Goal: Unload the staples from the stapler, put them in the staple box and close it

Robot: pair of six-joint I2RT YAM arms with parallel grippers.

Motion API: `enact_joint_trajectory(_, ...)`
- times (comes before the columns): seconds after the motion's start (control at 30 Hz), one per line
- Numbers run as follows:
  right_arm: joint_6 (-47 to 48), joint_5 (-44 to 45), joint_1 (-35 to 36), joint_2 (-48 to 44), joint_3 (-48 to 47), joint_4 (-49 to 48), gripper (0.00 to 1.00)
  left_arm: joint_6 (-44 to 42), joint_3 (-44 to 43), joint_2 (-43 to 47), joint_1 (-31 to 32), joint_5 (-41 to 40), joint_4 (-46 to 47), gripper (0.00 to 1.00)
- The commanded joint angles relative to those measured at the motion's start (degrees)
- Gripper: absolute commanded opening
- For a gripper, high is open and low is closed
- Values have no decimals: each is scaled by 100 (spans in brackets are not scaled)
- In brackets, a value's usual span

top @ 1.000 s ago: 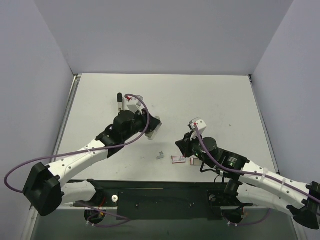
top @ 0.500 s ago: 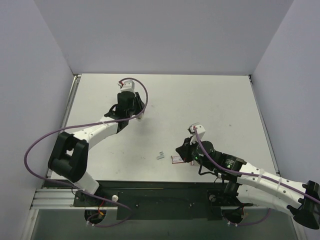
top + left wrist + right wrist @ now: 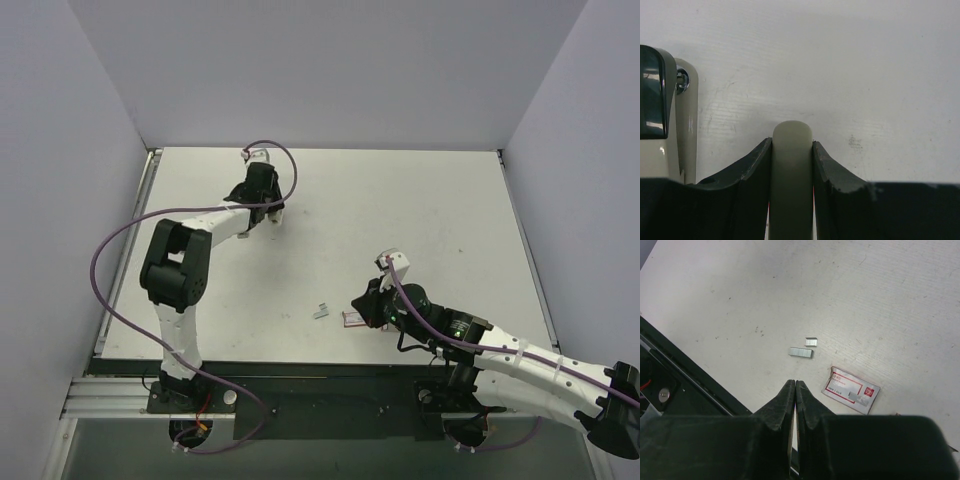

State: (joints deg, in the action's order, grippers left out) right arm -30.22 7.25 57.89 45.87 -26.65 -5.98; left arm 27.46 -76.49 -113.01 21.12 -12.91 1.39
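Tabletop (image 3: 420,200) carries all items. Left claw (image 3: 792,142), just left of centre, is partly open and clamped on a pale rounded bar of the stapler (image 3: 791,170), whose black end shows beside the claw. Right claw (image 3: 795,383), near centre, is fully closed and empty. Red-and-white box (image 3: 850,390) lies close by. The staples (image 3: 800,352) lie loose on the tabletop, just left of the box.

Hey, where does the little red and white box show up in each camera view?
Top external: the red-and-white box sits low in the picture, slightly right of centre.
Left wrist: not in it.
Right wrist: the box lies below and right of centre.
Shared landmark: the staples, just left of the box from above; in the right wrist view they lie up and left of it.
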Motion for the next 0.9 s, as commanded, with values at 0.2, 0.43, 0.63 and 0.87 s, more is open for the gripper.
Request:
enact_joint_trajectory(0.2,33,-22,56,28,-42,26,0,-276,-1253,-775,-170,-388,-798,11)
enact_joint_trajectory(0.43,-19,-13,56,63,-50,62,0,-408,-1580,-986,-170,-388,-1167,38)
enact_joint_trajectory(0.63,-142,-48,56,1,-24,202,2,-426,-1492,-916,-161,-344,-1132,51)
enact_joint_trajectory(0.87,-309,22,65,-130,29,325,4,-400,-1404,-837,-153,-353,-1158,56)
